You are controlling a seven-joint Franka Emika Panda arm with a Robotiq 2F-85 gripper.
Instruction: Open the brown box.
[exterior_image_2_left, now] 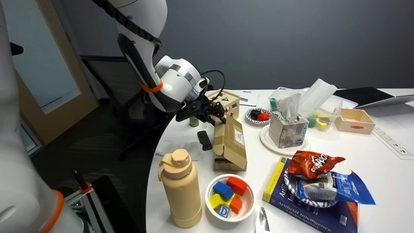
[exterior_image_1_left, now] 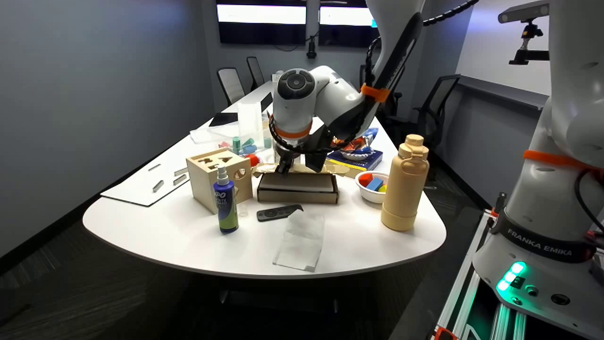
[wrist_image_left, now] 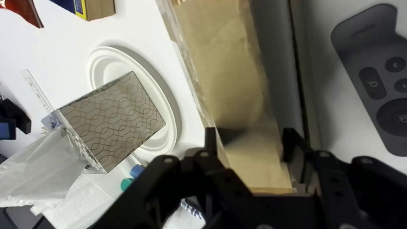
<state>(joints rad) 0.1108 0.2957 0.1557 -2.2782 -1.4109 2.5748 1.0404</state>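
Currently, the box (exterior_image_2_left: 230, 166) sits on a white table (exterior_image_1_left: 174, 236) with its lid (exterior_image_2_left: 230, 142) tilted partly up; in an exterior view the lid slants above a dark gap along its raised edge. At the far end of the box in that view, the white arm (exterior_image_2_left: 181, 81) reaches down with its black gripper (wrist_image_left: 249, 140). In the wrist view the 2 fingers (wrist_image_left: 210, 138) stand parted, with part of the lid showing between them; whether they touch it, I cannot tell.

A dark remote (exterior_image_1_left: 279, 213) lies just beside the box, and near that a translucent sheet (exterior_image_1_left: 299, 245). A wooden cube (exterior_image_1_left: 203, 184) with cut-out shapes stands near the gripper's end, a purple and green spray bottle (exterior_image_1_left: 226, 208) next to it. Past the opposite end of the box are a white bowl (exterior_image_2_left: 248, 202) of coloured blocks (exterior_image_2_left: 236, 186) and an upright tan jug (exterior_image_1_left: 406, 184). Elsewhere, a tissue box (exterior_image_2_left: 288, 132) stands on a white plate (exterior_image_2_left: 268, 144), and 2 snack bags (exterior_image_2_left: 310, 164) rest on a blue book (exterior_image_2_left: 278, 191) in a striped dish (exterior_image_2_left: 320, 203).
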